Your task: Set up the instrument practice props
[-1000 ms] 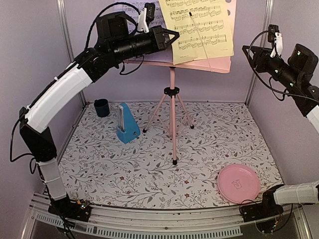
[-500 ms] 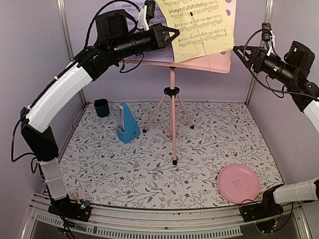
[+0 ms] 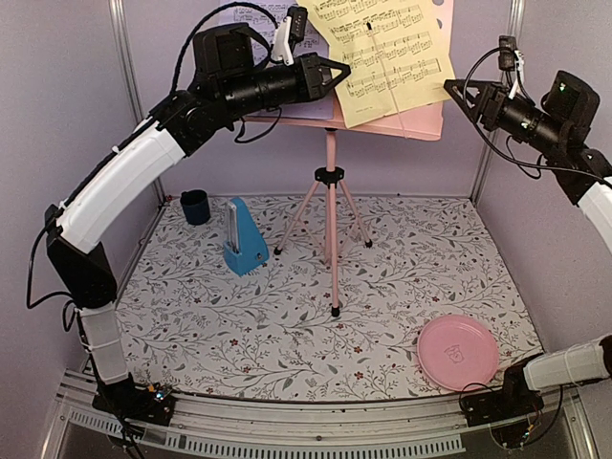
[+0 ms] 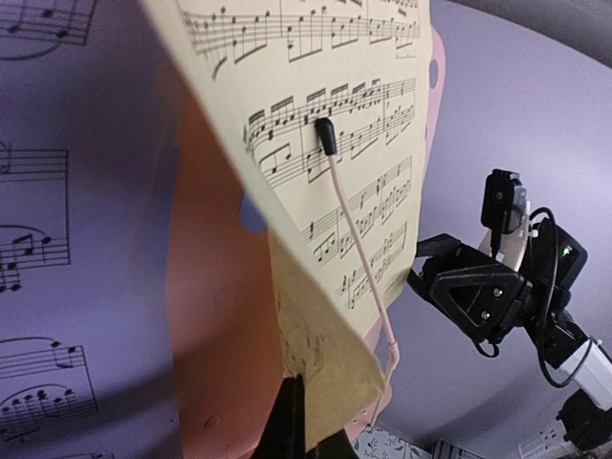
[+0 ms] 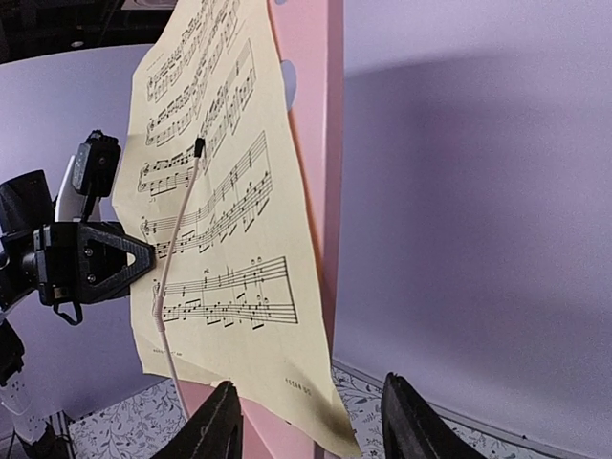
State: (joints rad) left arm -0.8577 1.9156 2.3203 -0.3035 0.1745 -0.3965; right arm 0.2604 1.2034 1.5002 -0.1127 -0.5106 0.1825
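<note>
Left fingers (image 3: 338, 69) pinched shut on the yellow sheet (image 3: 392, 53); right fingers (image 3: 451, 88) half open, empty. A tug could tear it, or tip the pink stand (image 3: 330, 191).

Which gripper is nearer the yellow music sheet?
Left. The left gripper is shut on the yellow music sheet at its left edge; the right gripper hangs open around its lower right corner, not touching.

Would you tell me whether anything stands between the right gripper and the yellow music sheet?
Nothing visible does: only open air lies between the right gripper and the yellow music sheet.
</note>
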